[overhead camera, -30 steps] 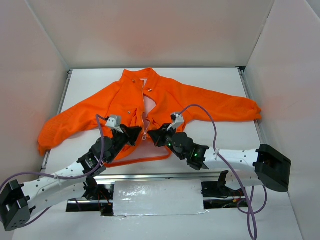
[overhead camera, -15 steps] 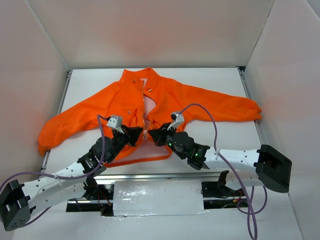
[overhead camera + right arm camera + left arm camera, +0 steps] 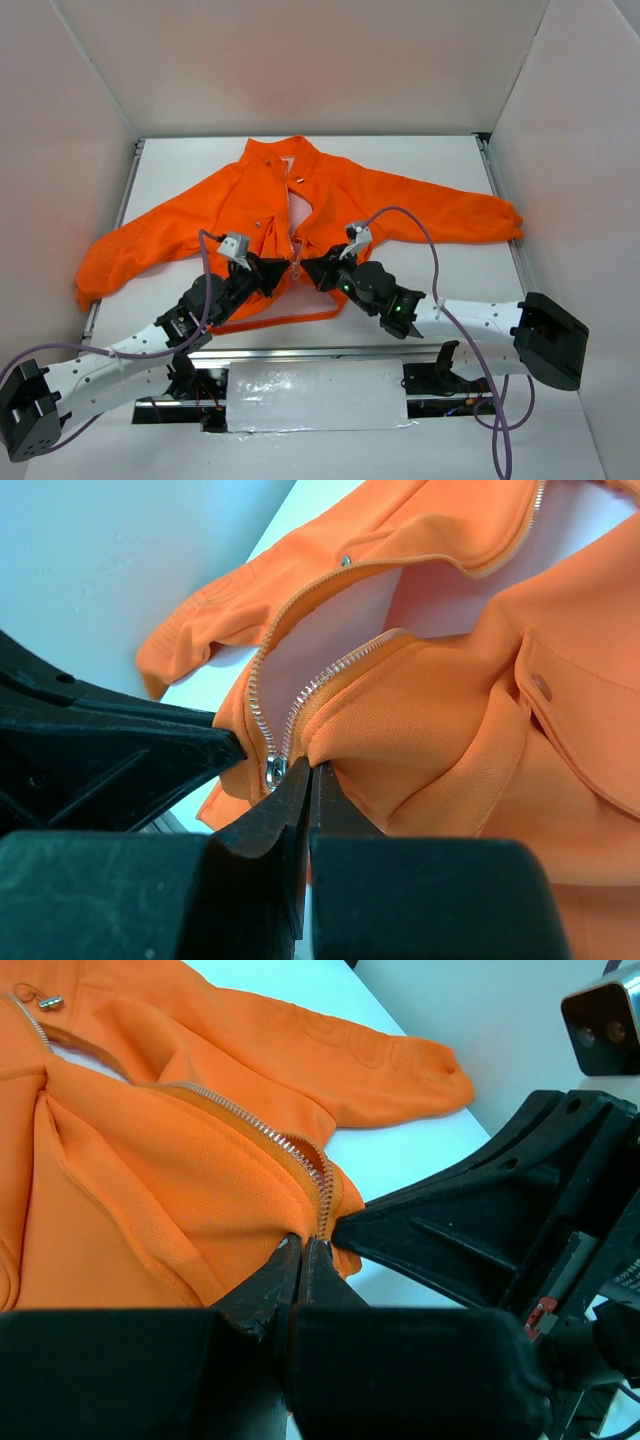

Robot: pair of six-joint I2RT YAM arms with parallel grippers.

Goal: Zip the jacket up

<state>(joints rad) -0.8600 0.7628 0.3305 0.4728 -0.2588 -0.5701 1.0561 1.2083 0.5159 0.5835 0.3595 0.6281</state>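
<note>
While the jacket (image 3: 250, 200) lies spread on the bench (image 3: 430, 160), the left end effector (image 3: 273, 272) and right end effector (image 3: 318, 270) each pinch its fabric beside the lower zipper (image 3: 335, 668), tips pressed together.

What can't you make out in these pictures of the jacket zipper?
- Top view: zipper start on the jacket, hidden between the left pincer and the right pincer.
- Right wrist: the slider shows, but whether both sides are engaged is too small to tell.
- Left wrist: slider hidden behind the left pincer.
</note>
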